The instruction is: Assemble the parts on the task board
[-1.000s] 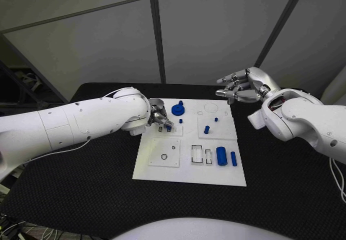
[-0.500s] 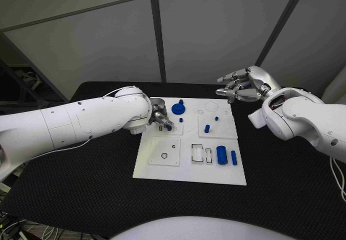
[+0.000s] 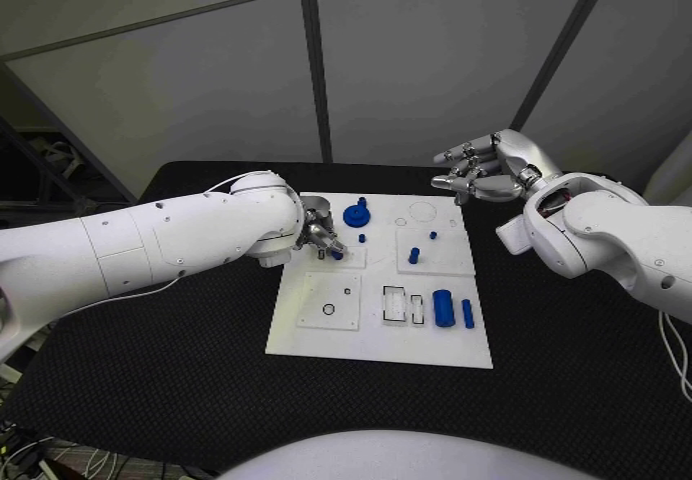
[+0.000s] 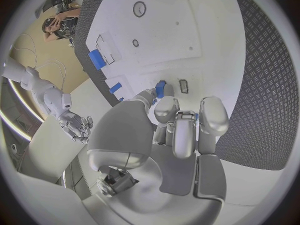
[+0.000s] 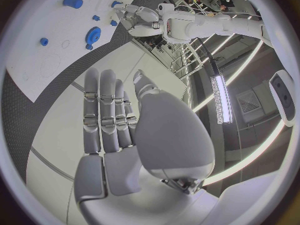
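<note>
Even, bright light; sharp head view, fisheye-bent wrist views.

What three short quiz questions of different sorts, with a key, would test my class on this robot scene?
1. True or false: the right hand holds a blue part.
2. Which hand is over the board? A) left B) right C) both
3. Fill in: the left hand holds a small ____ part at its fingertips.

Key: 1. False; it is open, fingers apart, beyond the board's far right corner. 2. A. 3. blue.
</note>
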`<state>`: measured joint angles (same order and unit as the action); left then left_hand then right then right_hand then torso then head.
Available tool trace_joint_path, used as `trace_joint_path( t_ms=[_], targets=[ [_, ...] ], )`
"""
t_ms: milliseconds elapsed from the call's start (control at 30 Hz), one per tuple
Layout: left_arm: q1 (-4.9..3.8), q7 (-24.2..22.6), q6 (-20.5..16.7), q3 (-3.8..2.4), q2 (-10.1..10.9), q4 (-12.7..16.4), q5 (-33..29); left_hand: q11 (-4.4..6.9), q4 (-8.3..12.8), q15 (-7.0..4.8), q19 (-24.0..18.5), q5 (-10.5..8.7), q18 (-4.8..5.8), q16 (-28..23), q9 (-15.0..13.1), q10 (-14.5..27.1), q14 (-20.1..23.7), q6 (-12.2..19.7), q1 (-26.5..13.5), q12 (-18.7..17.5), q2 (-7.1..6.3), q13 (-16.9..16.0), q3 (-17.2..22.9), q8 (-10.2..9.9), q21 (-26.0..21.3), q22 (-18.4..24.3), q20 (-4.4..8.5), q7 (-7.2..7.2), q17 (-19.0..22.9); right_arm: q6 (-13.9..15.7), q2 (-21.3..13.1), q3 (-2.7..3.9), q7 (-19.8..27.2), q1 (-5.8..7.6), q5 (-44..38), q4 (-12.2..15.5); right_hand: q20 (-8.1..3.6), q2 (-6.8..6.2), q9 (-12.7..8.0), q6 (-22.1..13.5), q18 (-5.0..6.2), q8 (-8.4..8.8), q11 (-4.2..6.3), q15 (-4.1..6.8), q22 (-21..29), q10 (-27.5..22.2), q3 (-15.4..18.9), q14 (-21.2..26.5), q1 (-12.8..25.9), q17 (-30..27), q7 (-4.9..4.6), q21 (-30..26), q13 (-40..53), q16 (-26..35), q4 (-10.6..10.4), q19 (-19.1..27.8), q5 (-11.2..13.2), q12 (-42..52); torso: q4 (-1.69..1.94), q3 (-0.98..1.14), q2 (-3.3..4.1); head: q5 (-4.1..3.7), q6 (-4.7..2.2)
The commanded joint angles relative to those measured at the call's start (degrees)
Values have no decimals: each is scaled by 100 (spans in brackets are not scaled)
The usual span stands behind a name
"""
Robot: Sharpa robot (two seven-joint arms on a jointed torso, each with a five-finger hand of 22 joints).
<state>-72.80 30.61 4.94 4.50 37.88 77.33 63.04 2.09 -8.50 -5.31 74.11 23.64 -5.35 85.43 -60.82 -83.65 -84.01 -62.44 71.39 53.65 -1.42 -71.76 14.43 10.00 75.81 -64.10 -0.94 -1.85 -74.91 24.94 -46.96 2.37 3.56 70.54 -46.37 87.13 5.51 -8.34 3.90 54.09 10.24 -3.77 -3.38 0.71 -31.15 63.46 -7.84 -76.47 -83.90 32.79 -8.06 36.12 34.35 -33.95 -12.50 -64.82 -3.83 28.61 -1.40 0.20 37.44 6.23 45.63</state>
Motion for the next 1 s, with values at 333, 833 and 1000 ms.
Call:
trace_joint_path(
  t_ms=[333,833,1000],
  targets=[
    [10,25,172,2,-49,-36,56,24,1150,-28,30,29,-23,28,-11,-76,-461,-31,3,-33,58,-4,1183,-2,15,4,1,0,-923,-47,12,5,33,12,-15,-3,4,9,-5,41,24,4,-3,1,6,42,-9,-38,44,7,5,-32,-6,15,17,-34,-35,-22,-3,2,3,1,24],
    [24,67,336,4,-188,-179,53,22,1150,-40,34,376,-23,57,-113,-134,-471,-146,-245,-13,-44,-47,1244,-1,18,-24,9,17,-961,-62,18,5,26,12,-15,2,4,12,-5,41,24,4,-2,2,15,47,-9,-48,59,12,6,-45,-18,28,12,-47,-36,-17,-7,5,3,8,62],
    [29,87,399,6,-222,-225,52,38,1080,-67,38,361,-22,80,-175,-175,-478,-204,-421,9,-138,-76,1196,-6,17,-37,27,48,-989,-65,16,5,23,12,-15,3,4,12,-5,41,24,4,-2,2,15,47,-9,-48,59,12,6,-45,-18,28,12,-47,-36,-17,-2,4,0,-3,72]
  ],
)
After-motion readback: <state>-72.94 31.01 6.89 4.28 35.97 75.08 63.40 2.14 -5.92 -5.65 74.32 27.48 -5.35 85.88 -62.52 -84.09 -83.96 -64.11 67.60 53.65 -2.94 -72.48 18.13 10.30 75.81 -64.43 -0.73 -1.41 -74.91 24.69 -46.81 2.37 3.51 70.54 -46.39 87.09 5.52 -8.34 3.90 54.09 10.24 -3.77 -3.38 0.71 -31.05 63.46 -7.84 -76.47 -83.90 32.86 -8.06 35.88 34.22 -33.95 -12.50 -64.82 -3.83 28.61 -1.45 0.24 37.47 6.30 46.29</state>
